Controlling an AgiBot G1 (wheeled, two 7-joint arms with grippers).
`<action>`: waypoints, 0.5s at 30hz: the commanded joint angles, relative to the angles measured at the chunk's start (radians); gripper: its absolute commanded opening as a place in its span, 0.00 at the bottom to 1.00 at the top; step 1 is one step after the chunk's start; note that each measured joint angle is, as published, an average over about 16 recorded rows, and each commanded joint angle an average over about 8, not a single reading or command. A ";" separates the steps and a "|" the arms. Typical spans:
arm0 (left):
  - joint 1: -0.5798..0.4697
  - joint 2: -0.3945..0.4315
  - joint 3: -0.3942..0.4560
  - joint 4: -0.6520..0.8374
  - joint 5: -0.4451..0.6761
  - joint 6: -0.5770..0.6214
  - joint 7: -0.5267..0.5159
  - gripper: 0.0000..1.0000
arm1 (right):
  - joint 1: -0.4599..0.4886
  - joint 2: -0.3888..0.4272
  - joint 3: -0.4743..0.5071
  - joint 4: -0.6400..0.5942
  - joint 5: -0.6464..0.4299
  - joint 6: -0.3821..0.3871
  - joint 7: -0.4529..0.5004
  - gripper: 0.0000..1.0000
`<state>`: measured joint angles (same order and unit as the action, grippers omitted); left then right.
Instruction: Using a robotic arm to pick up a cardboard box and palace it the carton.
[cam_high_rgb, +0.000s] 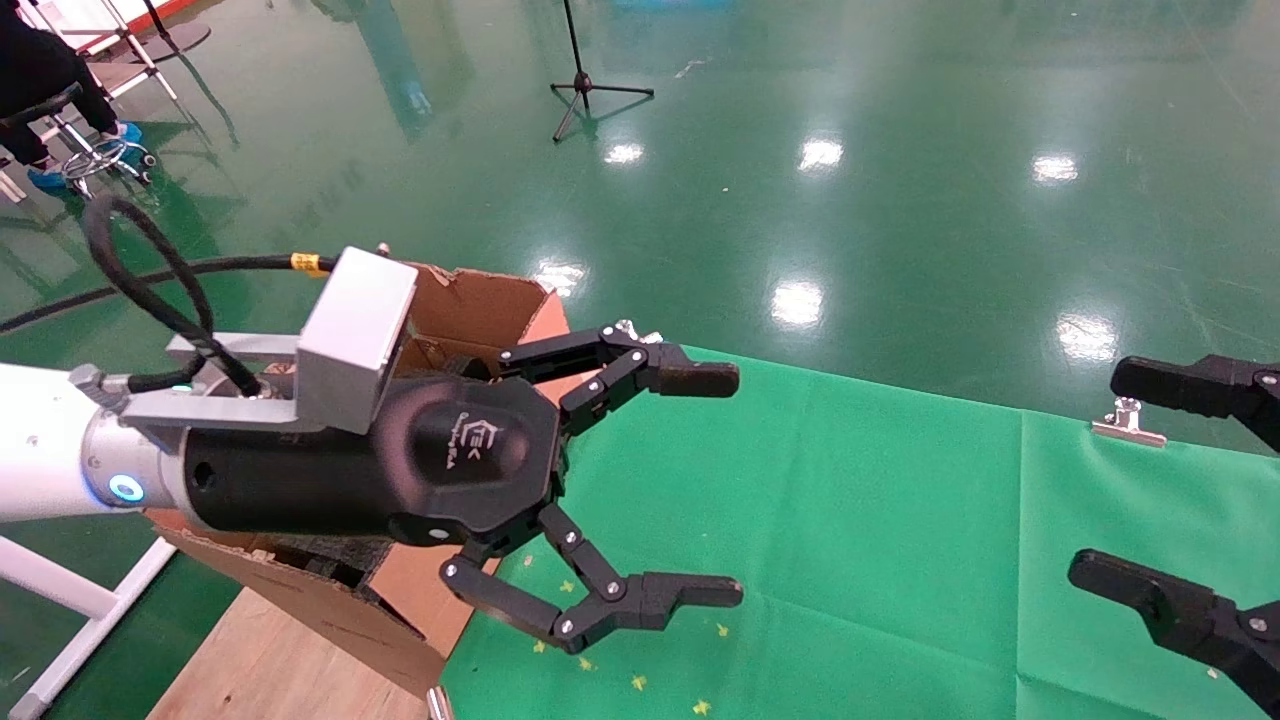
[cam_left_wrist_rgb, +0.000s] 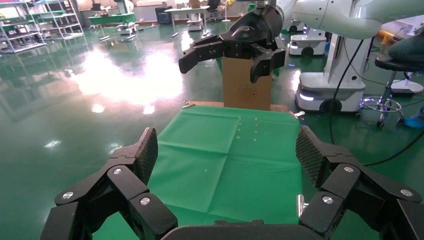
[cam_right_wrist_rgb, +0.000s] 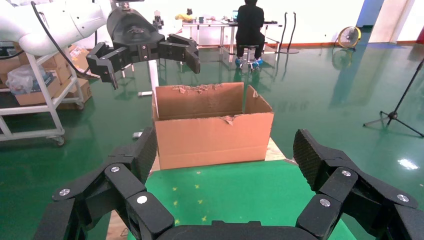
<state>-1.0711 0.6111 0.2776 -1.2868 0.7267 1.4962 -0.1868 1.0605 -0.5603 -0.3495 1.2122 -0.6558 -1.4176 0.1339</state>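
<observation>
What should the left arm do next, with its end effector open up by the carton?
Probably draw the left end effector back from the carton. It hangs wide open and empty above the carton's edge, and no small box shows on the green cloth or in either end effector, so nothing here is left to grasp. The right end effector waits open at the cloth's far side.

Green cloth (cam_high_rgb: 900, 520) clipped on table; tripod (cam_high_rgb: 590, 85), possibly mic stand

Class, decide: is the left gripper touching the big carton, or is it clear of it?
Apart. In the right wrist view the left gripper, open and empty, hangs above the carton, with green floor visible between its fingertips and the carton's rim.
</observation>
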 joint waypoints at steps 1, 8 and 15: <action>-0.001 0.000 0.001 0.001 0.001 0.000 0.000 1.00 | 0.000 0.000 0.000 0.000 0.000 0.000 0.000 1.00; -0.003 0.000 0.001 0.002 0.003 -0.001 -0.001 1.00 | 0.000 0.000 0.000 0.000 0.000 0.000 0.000 1.00; -0.003 0.000 0.002 0.003 0.004 -0.001 -0.001 1.00 | 0.000 0.000 0.000 0.000 0.000 0.000 0.000 1.00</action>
<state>-1.0744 0.6111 0.2796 -1.2837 0.7307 1.4952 -0.1879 1.0605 -0.5603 -0.3495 1.2122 -0.6558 -1.4176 0.1339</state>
